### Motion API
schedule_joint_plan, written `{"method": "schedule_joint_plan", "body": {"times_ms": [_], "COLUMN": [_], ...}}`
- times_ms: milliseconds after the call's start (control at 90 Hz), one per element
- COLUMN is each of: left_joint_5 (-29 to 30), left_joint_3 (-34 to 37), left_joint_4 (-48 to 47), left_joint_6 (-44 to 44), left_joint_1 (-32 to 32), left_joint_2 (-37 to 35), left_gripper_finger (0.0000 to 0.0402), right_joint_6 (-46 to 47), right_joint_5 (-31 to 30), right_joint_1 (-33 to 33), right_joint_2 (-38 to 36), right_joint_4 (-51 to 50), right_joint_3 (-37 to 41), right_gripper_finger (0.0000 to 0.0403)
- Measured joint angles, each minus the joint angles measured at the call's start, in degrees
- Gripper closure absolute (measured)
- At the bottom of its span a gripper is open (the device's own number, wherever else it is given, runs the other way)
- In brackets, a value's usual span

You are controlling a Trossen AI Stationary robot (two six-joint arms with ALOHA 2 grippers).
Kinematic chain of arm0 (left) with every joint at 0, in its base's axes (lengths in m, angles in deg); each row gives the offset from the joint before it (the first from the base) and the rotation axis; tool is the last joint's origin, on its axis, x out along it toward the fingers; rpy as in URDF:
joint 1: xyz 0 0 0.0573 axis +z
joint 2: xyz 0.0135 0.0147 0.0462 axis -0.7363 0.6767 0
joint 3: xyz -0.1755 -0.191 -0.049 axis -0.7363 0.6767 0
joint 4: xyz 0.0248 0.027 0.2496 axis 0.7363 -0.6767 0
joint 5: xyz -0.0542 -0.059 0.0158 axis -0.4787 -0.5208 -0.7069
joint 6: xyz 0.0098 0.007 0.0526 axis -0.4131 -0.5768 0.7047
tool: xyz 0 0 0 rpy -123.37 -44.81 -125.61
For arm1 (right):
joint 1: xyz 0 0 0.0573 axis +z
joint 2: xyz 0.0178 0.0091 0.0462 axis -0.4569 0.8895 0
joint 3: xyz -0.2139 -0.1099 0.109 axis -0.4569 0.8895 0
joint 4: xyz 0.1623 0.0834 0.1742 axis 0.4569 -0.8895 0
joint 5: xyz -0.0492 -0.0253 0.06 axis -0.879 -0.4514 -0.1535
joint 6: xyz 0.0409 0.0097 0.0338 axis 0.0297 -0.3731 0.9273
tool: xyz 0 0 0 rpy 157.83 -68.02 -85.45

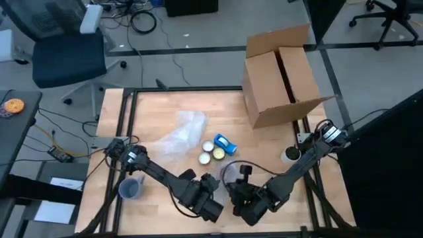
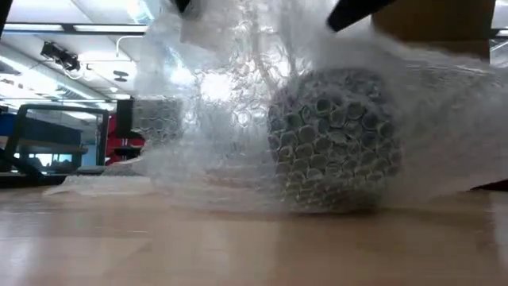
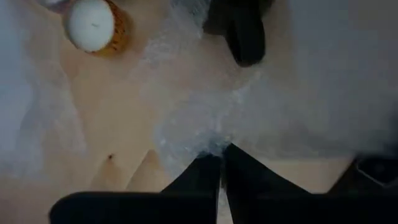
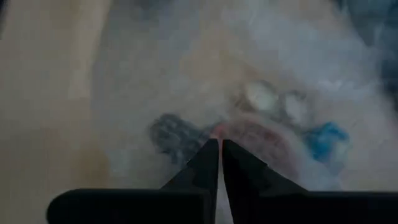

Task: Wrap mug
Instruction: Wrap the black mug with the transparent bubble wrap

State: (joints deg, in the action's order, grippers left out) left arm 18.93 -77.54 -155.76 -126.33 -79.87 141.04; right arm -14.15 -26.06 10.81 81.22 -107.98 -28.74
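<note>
A wooden counter [image 1: 264,142] carries a cardboard box [image 1: 277,76] at 1 o'clock; a chair [image 1: 66,56] stands beyond. All the views show the bubble wrap [image 2: 333,143] roll. Left tool [image 3: 221,158] and right tool [image 4: 219,149] are both clamped on it.

Cardboard box [image 1: 281,76] blocks far right, bubble wrap [image 1: 182,132] and tins [image 1: 218,149] crowd centre

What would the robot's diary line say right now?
left gripper: shut on bubble wrap | right gripper: shut on bubble wrap | wrapped bundle: on table

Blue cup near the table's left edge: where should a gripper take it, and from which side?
Probably one wall at the rim, from straight above: the blue cup stands upright on the table with its mouth open upward, so one finger can go inside.
</note>
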Motion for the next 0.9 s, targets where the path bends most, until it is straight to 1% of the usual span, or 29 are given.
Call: {"method": "schedule_joint_plan", "body": {"times_ms": [67, 200, 300, 389, 511, 656, 711, 800, 900], "left_joint_5": [-0.4, -0.8, -0.6, -0.4, -0.2, -0.5, 0.7, 4.5, 7.4], "left_joint_3": [0.0, -0.2, -0.2, -0.2, -0.2, -0.2, -0.2, -0.2, -0.2], "left_joint_4": [1.4, 2.6, 3.1, 4.1, 8.6, 12.8, 12.9, 12.8, 13.6], "left_joint_6": [0.3, 3.6, 6.8, 10.0, 16.9, 26.3, 29.5, 35.2, 42.7], "left_joint_1": [-0.3, -0.6, -0.5, -0.2, 0.6, 1.6, 2.0, 2.6, 2.8], "left_joint_2": [0.0, 0.0, -0.4, -0.8, -1.0, -1.1, -1.1, -1.2, -1.2], "left_gripper_finger": [0.0402, 0.0402, 0.0402, 0.0402, 0.0401, 0.0402, 0.0402, 0.0402, 0.0402], "right_joint_6": [-1.0, -3.9, -6.8, -9.5, -13.0, -16.6, -17.3, -17.5, -18.2], "right_joint_5": [0.5, 3.9, 6.3, 7.3, 7.7, 10.7, 11.7, 12.0, 10.8], "right_joint_1": [-2.0, -5.6, -7.1, -7.7, -7.9, -7.7, -7.2, -6.3, -5.2], "right_joint_2": [0.0, 0.1, 0.1, 0.1, 0.1, 0.1, 0.0, 0.0, 0.0], "right_joint_4": [0.0, 0.2, 0.1, -0.4, -0.8, 0.6, 0.7, 2.6, 4.7], "right_joint_3": [0.0, 0.7, 1.0, 1.0, 1.0, 1.1, 1.1, 1.1, 1.1], "right_gripper_finger": [0.0403, 0.0403, 0.0403, 0.0403, 0.0403, 0.0403, 0.0403, 0.0403, 0.0403]}}
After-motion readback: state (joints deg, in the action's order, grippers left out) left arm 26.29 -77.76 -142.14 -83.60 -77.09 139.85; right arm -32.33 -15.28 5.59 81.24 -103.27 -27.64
